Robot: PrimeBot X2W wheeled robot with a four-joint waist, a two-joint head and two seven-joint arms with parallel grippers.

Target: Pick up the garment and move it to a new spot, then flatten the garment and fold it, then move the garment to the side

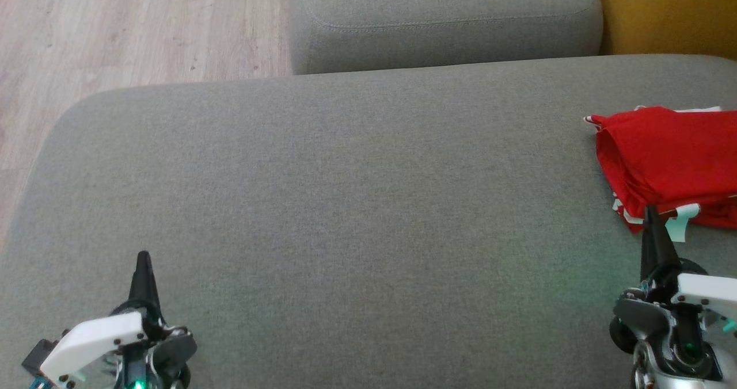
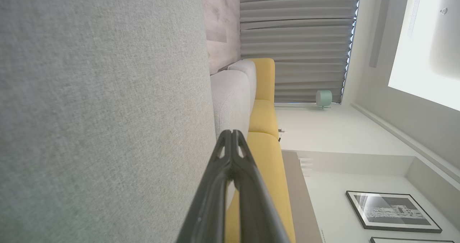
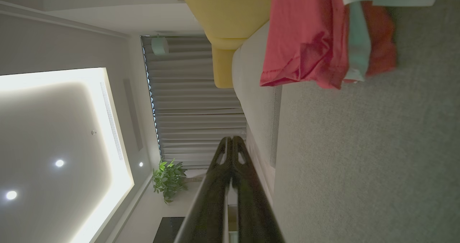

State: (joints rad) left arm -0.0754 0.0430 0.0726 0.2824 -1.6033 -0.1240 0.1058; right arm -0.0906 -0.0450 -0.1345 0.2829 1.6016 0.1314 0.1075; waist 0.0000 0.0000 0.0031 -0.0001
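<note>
A folded red garment (image 1: 668,153) lies on a grey sofa cushion (image 1: 345,193) just ahead of the right end effector (image 1: 650,210), whose closed fingers point at its near edge. The left end effector (image 1: 143,256), also closed, sits well apart from it, with wooden floor (image 1: 115,26) beyond.

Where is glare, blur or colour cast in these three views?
Head view: a green glow tints the grey cushion beside the right gripper. Left wrist view: the ceiling light is blown out. Right wrist view: dim, and the red garment looks pinkish, blurred.
</note>
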